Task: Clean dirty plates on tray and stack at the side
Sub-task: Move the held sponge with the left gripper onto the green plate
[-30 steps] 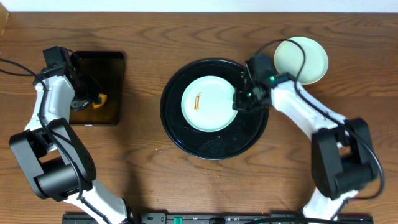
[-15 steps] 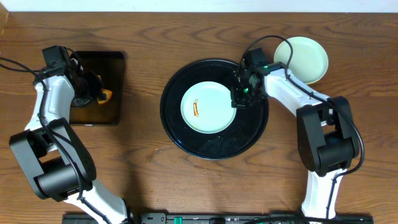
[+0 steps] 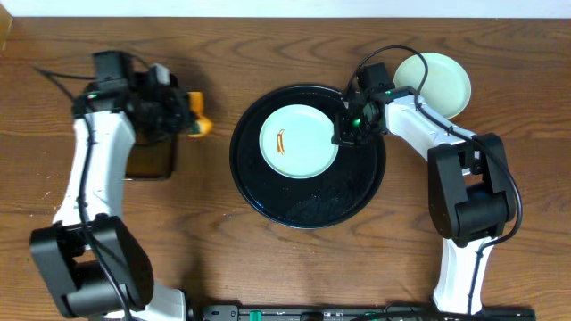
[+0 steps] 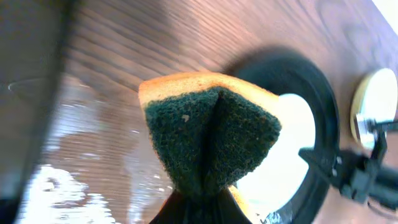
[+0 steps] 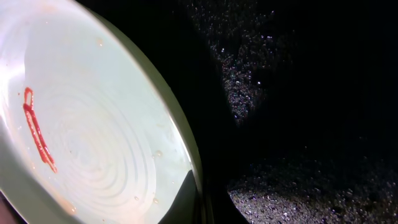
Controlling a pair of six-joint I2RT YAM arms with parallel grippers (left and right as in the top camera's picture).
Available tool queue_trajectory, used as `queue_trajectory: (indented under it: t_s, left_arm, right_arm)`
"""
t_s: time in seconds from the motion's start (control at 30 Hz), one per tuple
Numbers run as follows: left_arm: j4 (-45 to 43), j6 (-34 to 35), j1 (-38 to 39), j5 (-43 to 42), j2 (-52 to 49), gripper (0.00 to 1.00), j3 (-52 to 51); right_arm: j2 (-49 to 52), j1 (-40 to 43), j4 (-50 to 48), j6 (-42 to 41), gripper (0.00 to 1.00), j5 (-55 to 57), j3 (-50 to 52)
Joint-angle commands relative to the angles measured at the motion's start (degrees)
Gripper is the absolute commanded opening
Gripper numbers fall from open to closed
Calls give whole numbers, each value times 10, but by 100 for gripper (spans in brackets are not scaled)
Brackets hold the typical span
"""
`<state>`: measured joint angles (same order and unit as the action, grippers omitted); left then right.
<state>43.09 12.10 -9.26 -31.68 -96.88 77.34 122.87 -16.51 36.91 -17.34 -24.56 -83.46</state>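
A pale mint-blue plate [image 3: 299, 141] with an orange-brown streak [image 3: 282, 143] lies on the round black tray [image 3: 308, 201]. My right gripper [image 3: 343, 134] is shut on its right rim. In the right wrist view one finger lies over the plate [image 5: 81, 124] and one under it [image 5: 200, 202], with the tray [image 5: 298, 93] beside them. A pale yellow plate [image 3: 437, 85] sits on the table at the back right. My left gripper [image 3: 183, 123] is shut on a yellow sponge [image 3: 198, 126] with a green pad [image 4: 211, 137], left of the tray. No second mint plate shows.
A smaller rectangular black tray [image 3: 147, 159] lies at the left, partly under my left arm. In the left wrist view the round tray [image 4: 311, 81], the mint plate [image 4: 289, 149] and the yellow plate [image 4: 373, 102] lie beyond the sponge.
My left arm has lifted the sponge off the rectangular tray and carried it right, towards the round tray. My right gripper stays at the plate's right rim; the plate has shifted slightly back.
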Motion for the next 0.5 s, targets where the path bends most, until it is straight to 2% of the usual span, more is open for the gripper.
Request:
queue_trajectory:
  t_s: [0.0, 0.07, 0.17, 0.3, 0.37, 0.47]
  left_arm:
    - [1, -9, 60, -15, -10, 7, -3]
    - [1, -2, 84, 7, -14, 7, -3]
    - [0, 33, 138, 85, -21, 7, -3]
    - [-10, 38, 186, 137, -24, 8, -3]
    - [-19, 73, 208, 179, -33, 8, -3]
    - [-40, 100, 228, 186, -56, 7, -3]
  right_arm:
    - [28, -8, 6, 2, 1, 53, 4]
    - [27, -15, 3, -4, 1, 65, 3]
    - [26, -23, 4, -19, 1, 94, 2]
    - [26, -26, 17, -36, 1, 117, -1]
    - [26, -27, 23, -36, 1, 124, -6]
    - [26, -35, 28, -32, 1, 135, -10]
